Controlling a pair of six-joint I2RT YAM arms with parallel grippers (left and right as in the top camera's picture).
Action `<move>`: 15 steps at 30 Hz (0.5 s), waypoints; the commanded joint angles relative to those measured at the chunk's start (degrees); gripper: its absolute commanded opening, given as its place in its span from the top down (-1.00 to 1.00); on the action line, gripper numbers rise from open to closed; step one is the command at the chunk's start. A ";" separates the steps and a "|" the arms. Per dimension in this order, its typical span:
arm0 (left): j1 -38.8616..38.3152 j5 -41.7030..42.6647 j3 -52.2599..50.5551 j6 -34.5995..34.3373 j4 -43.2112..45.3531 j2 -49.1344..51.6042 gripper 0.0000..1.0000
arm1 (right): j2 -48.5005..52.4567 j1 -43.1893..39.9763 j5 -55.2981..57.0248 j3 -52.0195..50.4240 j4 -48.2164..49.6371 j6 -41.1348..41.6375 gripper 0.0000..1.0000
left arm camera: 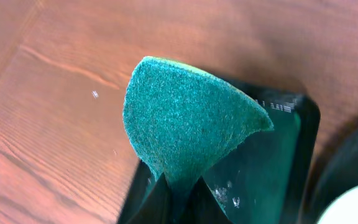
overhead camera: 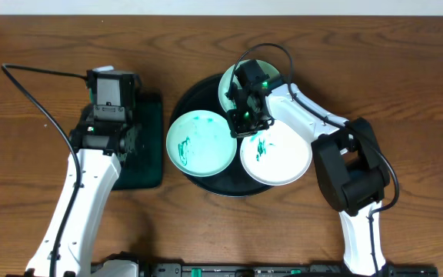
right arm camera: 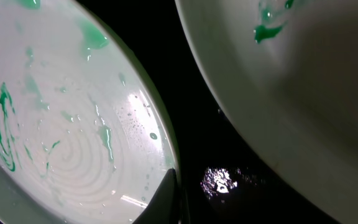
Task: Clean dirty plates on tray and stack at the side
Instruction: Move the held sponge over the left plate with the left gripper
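Presently we see the round black tray (overhead camera: 193, 96) at the middle of the overhead frame, on the wooden table (overhead camera: 37, 54). Three plates lie on it. The pale teal plate (overhead camera: 201, 143) sits at the tray's left and is streaked with green. The white plate (overhead camera: 277, 152) sits at its lower right and carries a green smear. The upper plate (overhead camera: 228, 83) is half hidden under the right arm.

The right gripper (right arm camera: 168, 198) hangs low over the tray between the three plates. Its jaws are together, and the rim of the left plate is between them. In the right wrist view the closed tips pinch the rim of one smeared plate, above the glossy black floor.

At the left of the overhead frame, the left gripper (left arm camera: 178, 190) is clamped on a green sponge (left arm camera: 185, 118). The sponge bows out into a fan above the fingers. Beneath it lies the small rectangular tray (left arm camera: 284, 149), dark and wet with droplets.
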 commanded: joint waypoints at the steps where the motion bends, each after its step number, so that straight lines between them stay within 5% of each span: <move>1: 0.46 7.30 0.70 -4.52 -1.88 2.89 0.86 | 0.42 0.76 1.05 0.63 0.37 1.11 0.97; 8: 0.48 28.48 0.79 -6.05 0.00 4.63 0.86 | 0.42 0.81 4.87 0.63 0.61 2.62 0.97; 15: -0.46 39.47 0.79 -9.33 0.35 4.85 0.86 | 0.42 0.85 10.10 0.63 0.02 6.16 0.97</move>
